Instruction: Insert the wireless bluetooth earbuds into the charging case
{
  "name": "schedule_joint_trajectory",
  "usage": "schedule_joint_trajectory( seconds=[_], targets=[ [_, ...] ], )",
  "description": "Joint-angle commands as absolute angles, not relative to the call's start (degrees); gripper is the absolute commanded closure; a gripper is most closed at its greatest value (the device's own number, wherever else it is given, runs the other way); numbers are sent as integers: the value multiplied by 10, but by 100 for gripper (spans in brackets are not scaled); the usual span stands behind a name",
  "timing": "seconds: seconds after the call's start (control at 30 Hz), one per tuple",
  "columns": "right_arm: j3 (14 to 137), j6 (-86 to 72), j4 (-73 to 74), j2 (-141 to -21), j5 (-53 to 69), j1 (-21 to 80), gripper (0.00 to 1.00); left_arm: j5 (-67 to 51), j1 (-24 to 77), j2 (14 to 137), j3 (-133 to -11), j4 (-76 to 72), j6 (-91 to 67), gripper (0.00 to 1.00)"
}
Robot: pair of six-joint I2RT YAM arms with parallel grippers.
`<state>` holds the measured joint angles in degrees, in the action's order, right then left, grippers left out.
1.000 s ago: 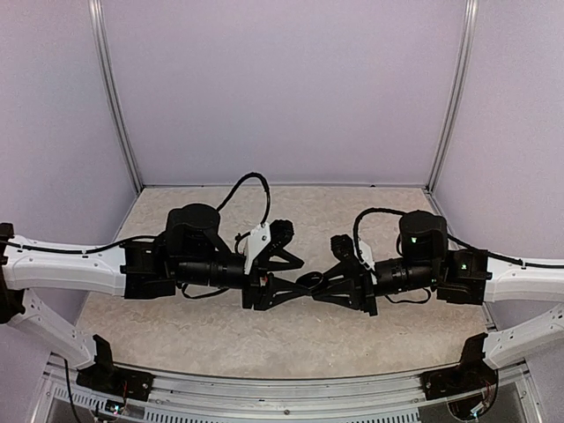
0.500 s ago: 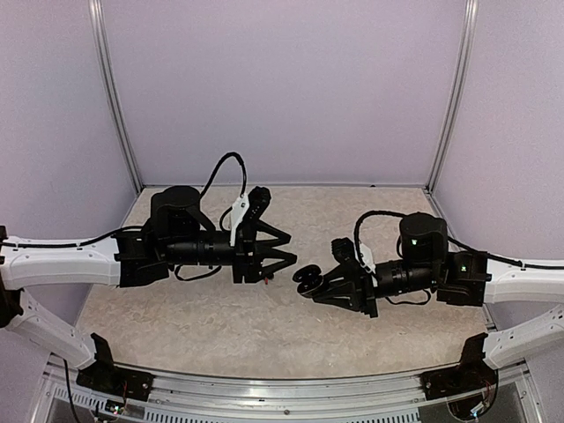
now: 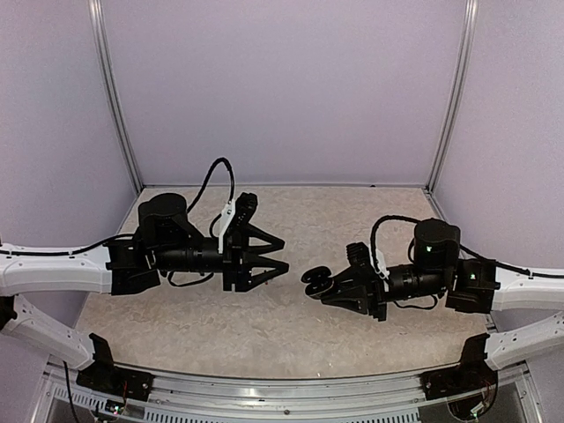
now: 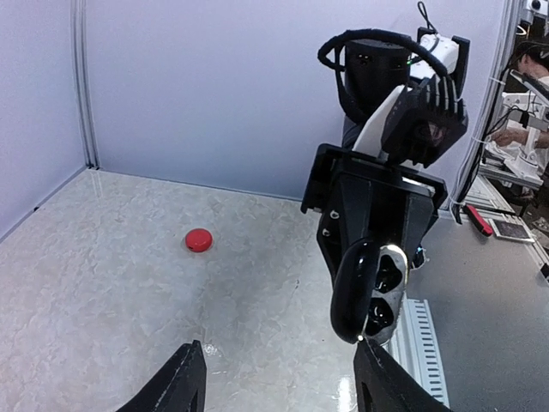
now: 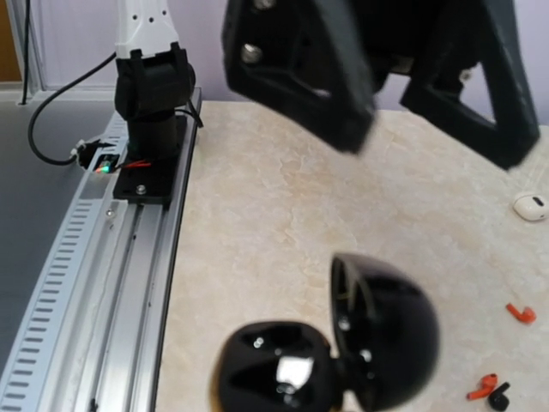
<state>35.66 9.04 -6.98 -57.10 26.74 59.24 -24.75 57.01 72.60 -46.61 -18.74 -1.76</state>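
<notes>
Since a second ago the two grippers have drawn apart. They met over the middle of the table [image 3: 264,326] then, and now the left gripper [image 3: 282,254] sits back to the left of the black charging case [image 3: 315,280], with a strip of marbled surface showing between them.

The black charging case hangs above the table with its lid swung open, clamped in the right gripper [image 3: 330,284]. In the right wrist view the case [image 5: 330,343] fills the lower frame. Its lower half is glossy, and glare hides whether anything sits in the wells.

All the earbuds that show lie outside the case, on the table to its right in that view. One red earbud [image 5: 519,313] rests alone, near the case. Lower down, a second red earbud [image 5: 482,386] lies just beside a black earbud [image 5: 500,397]. Farther beyond the case is a white earbud.

The left gripper is released, its jaws spread wide toward the open lid, and the fingers [image 4: 184,382] frame the case [image 4: 367,296] from below in the left wrist view. There, a red pebble-shaped case [image 4: 198,239] lies on the table to the left of the black charging case, well apart from it.
</notes>
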Motion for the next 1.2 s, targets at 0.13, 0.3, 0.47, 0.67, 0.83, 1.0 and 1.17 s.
schedule_joint_trajectory(
  seconds=[0.13,0.3,0.47,0.67,0.83,1.0,1.17],
  targets=[
    [356,116,-103,-556,291,599,97,-291,612,742,-509,-179,26,40],
    [359,136,-99,-553,310,599,98,-267,619,773,-537,-159,36,41],
    [354,161,-99,-530,327,605,97,-256,619,781,-540,-169,36,42],
    [350,182,-101,-513,335,609,99,-258,616,792,-542,-172,30,43],
    [346,183,-101,-511,315,610,99,-314,598,768,-509,-222,-16,38],
    [339,167,-115,-497,280,610,100,-257,535,720,-471,-259,-80,38],
    [325,156,-136,-472,257,610,100,-88,478,724,-484,-204,-132,36]
  ],
)
